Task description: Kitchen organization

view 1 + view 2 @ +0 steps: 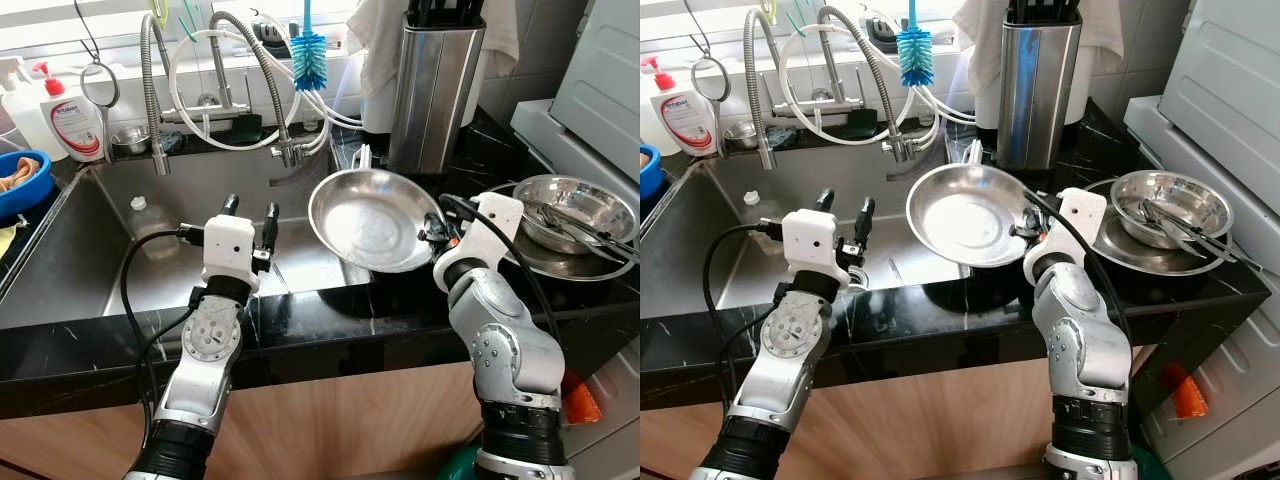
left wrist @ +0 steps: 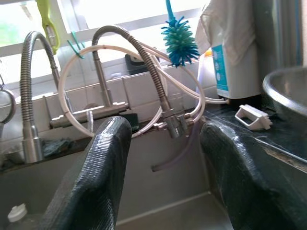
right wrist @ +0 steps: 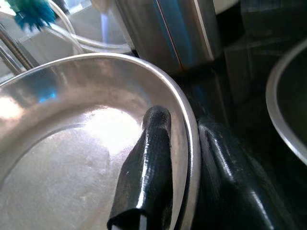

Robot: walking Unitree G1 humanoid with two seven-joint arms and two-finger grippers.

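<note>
I'm mid-carry w/ the steel pan (image 1: pixel 375 218): it sits tilted over the black counter (image 1: pixel 330 325) edge, btwn the sink (image 1: pixel 110 250) and the stacked steel bowls (image 1: pixel 575 215) on my right. Right tool (image 3: pixel 184 158) is clamped on the pan's rim, one finger inside, one outside. Left tool (image 1: pixel 250 222) is released, hovering over the sink (nothing in it). Next, I reckon: pick a drop spot, keep the pan level, don't clip the faucet hoses (image 1: pixel 250 90).
</note>
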